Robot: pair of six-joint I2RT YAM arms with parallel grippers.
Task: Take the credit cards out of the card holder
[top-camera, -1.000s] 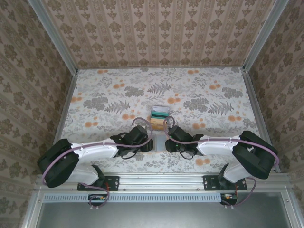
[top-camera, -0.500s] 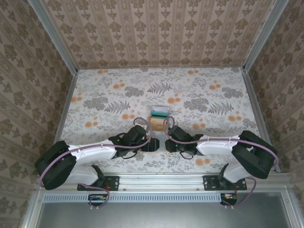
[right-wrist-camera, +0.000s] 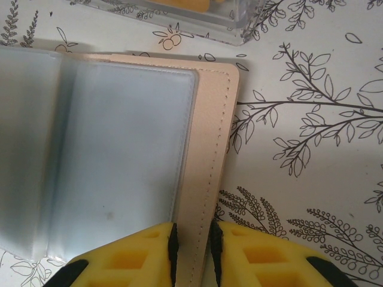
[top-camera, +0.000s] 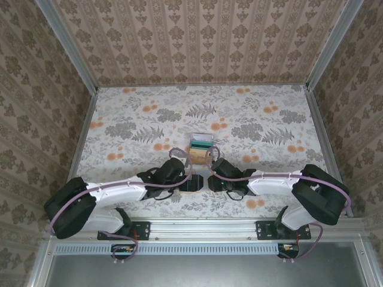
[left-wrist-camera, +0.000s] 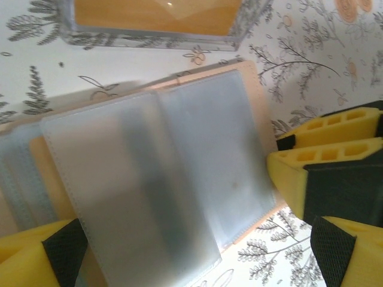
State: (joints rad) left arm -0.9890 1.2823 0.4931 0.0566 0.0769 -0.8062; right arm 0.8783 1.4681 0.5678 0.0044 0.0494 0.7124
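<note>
The card holder [right-wrist-camera: 119,149] lies spread open on the flowered table [top-camera: 269,119], down at 6 o'clock by the near edge, right between the two arms.

Starting from the left, the left arm [top-camera: 114,192] reaches in from about 8 o'clock. The left gripper [left-wrist-camera: 191,239] hangs low over the holder with its yellow fingers [left-wrist-camera: 30,260] wide apart, one off each side of the open pages, released and gripping nothing. I can't tell whether the finger at 7 o'clock in the left wrist view touches the plastic under it.

Beneath that gripper, frosted see-through sleeves [left-wrist-camera: 149,191] fan across the inside, and the tan cover shows along the edges.

At 12 o'clock from the holder, just beyond it, sits a clear tray [left-wrist-camera: 245,24]. The credit cards [top-camera: 201,142] are in it, with a teal one toward the far side and an orange-tan one nearer the arms.

Further right, the right gripper [right-wrist-camera: 191,248] is part open over the holder's stitched tan cover. The edge of the flap runs up between its two yellow pads at 6 o'clock in the right wrist view, and the plastic sleeve lies just to the left of the pads. In the left wrist view the same pair of pads meets the cover at 3 o'clock.

The right arm [top-camera: 281,179] comes in from about 4 o'clock, and its wrist almost meets the left one over the holder.
</note>
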